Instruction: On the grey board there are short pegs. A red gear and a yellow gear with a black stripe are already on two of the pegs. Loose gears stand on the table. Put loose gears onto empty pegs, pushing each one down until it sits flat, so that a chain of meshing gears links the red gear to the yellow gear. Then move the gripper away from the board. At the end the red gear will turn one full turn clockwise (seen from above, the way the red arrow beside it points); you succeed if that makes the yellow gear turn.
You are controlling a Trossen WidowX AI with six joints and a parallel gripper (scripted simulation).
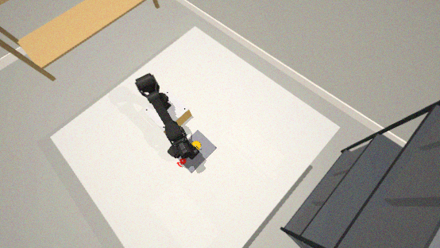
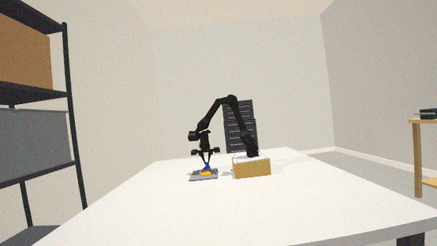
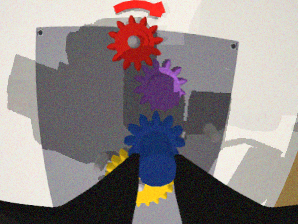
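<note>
The grey board [image 1: 208, 148] [image 2: 195, 178] [image 3: 75, 45] lies on the table. The red gear [image 1: 183, 161] [image 3: 133, 42] sits at its far edge in the wrist view, beside the red arrow [image 3: 140, 6]. A purple gear [image 3: 159, 90] is on the board next to the red gear, their teeth close together. My gripper [image 3: 156, 160] [image 2: 207, 163] is shut on the knob of a blue gear [image 3: 155, 135] [image 2: 207, 167], over the board. The yellow gear [image 1: 196, 145] [image 2: 206, 173] [image 3: 156, 195] is partly hidden under the blue gear. Whether the blue gear is on a peg cannot be seen.
No empty peg can be seen on the board in the wrist view. The arm's tan base block [image 2: 252, 168] [image 1: 184, 118] is near the board.
</note>
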